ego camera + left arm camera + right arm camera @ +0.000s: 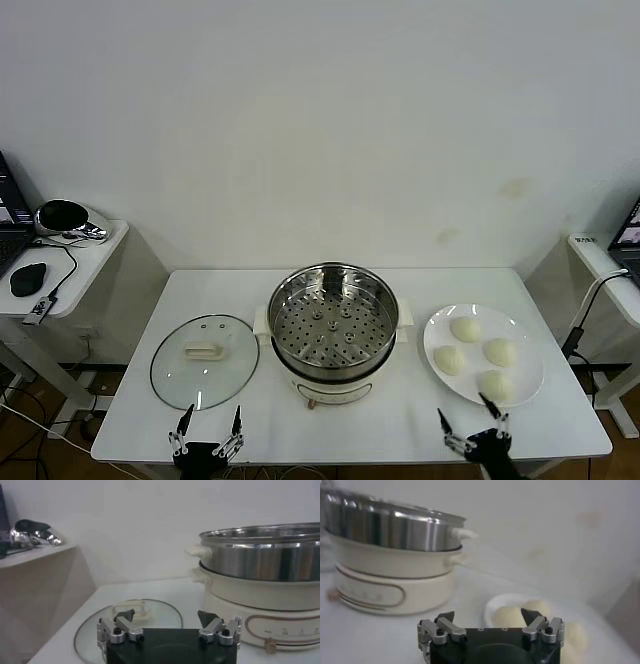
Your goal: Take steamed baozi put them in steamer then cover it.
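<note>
While both arms wait low at table edge, R gripper (474, 426) w/ jaws spread sits just short of plate (438, 330) w/ four baozi (495, 383); steamer (333, 316) off to its left. L gripper (209, 425), also spread, nearer glass lid (204, 361).

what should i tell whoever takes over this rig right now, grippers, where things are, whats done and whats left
Left gripper: open, empty, at the table's near edge by the round clear glass lid with the cream bar handle.
Right gripper: open, empty, at the near edge beside the flat white plate.
Four round creamy-white buns are all on the plate.
Shiny stainless-steel steamer pot on its white base: centre of table, uncovered, tray bare.
Done: nothing.
Left: move all four buns into the steamer, then put the lid on.
</note>
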Motion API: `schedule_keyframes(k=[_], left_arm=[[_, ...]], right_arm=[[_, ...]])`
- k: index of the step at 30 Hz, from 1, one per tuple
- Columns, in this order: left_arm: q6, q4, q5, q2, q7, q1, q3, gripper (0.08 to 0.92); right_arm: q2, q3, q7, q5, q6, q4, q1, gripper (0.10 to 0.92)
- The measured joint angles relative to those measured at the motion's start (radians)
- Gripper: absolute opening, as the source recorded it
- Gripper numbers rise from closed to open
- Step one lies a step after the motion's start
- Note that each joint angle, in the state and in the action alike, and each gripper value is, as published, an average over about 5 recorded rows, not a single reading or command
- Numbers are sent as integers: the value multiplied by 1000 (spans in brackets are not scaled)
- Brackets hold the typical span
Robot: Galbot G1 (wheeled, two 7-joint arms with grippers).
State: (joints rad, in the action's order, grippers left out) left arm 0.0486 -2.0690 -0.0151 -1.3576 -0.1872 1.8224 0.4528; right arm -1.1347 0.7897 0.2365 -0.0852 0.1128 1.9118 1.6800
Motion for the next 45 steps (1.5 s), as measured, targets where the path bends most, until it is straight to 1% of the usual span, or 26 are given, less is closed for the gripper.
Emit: schedule_keyframes(k=[2, 11, 16, 22, 27, 31, 37, 45], left_arm=[[-1, 0, 4, 3, 0, -4, 0, 823], [-8, 2, 52, 21, 13, -25, 4, 823], [-10, 4, 76, 21, 15, -26, 13, 823], [-20, 1, 93, 21, 18, -26, 25, 823], [-23, 2, 100, 21, 19, -25, 36, 823], [-24, 4, 105, 22, 20, -25, 45, 823], [-27, 2, 109, 24, 23, -26, 57, 823], [-28, 0, 115, 23, 25, -19, 69, 823]], right_arm=[[28, 7, 18, -20, -7, -6, -18, 823], [312, -11, 228, -156, -81, -96, -230, 823], [453, -146, 366, -196, -102, -189, -428, 823], [550, -392, 541, -228, -97, -328, -719, 823], [580, -607, 665, -240, -79, -449, -947, 823], [579, -765, 731, -246, -66, -537, -1101, 823], [534, -952, 788, -265, -49, -667, -1278, 823], [437, -1112, 835, -294, -28, -826, -1428, 823]])
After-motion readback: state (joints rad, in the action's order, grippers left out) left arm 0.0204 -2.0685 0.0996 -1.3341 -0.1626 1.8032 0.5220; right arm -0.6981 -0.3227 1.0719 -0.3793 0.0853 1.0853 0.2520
